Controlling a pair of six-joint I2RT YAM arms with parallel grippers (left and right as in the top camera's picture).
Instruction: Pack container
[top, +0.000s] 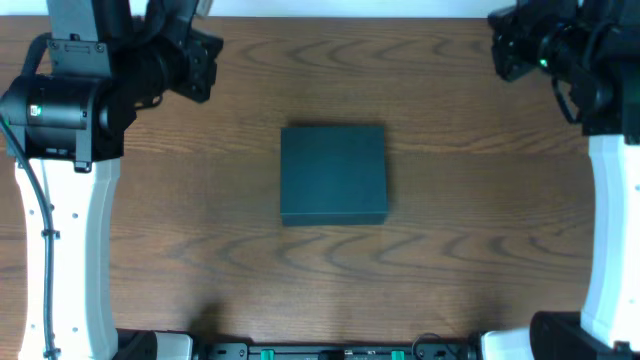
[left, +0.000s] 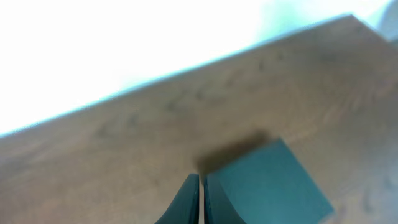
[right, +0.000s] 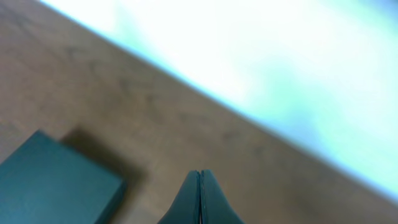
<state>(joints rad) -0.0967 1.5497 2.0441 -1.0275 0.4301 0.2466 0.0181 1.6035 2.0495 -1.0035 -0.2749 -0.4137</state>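
Observation:
The container (top: 333, 175) is a dark teal-green box with its lid closed, lying flat in the middle of the wooden table. It also shows in the left wrist view (left: 267, 183) and in the right wrist view (right: 50, 183). My left gripper (left: 201, 180) is shut and empty, held above the table at the far left, well away from the box; in the overhead view it sits at the top left (top: 200, 60). My right gripper (right: 200, 177) is shut and empty, raised at the far right (top: 505, 50).
The wooden table (top: 200, 250) carries only the box. The white links of both arms reach along the left and right edges. The table's far edge shows in both wrist views against a bright background.

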